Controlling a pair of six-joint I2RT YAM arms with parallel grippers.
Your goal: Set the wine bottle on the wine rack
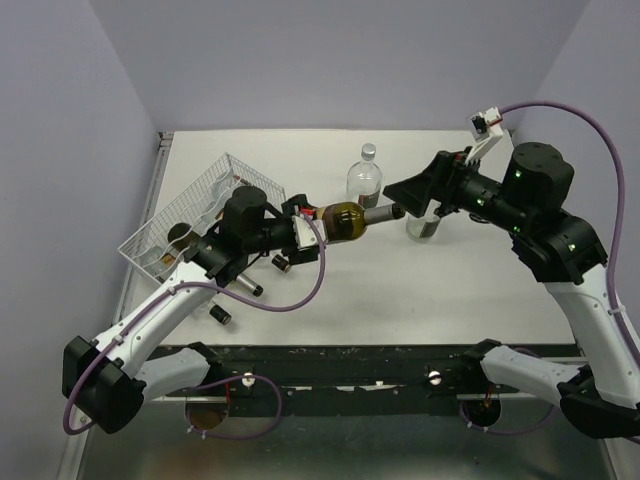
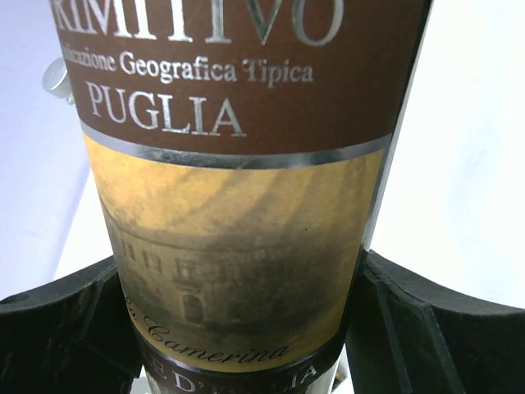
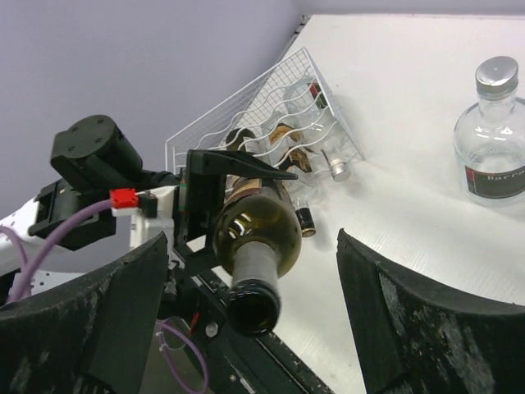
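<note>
While the left tool [image 1: 318, 222] clamps the one wine bottle [image 1: 347, 221], the right tool [image 1: 395, 203] stands apart; one wine rack [image 1: 215, 185] sits leftward.

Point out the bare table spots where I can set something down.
Free: the table's near centre, on the near side of the held wine bottle; also the back strip behind the clear glass bottle. Crowded: by the wine rack, where small bottles lie.

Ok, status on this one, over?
Left gripper shut on bottle, held level. Right gripper open around its neck. Rack beyond, partly filled; small bottles loose beside it.
</note>
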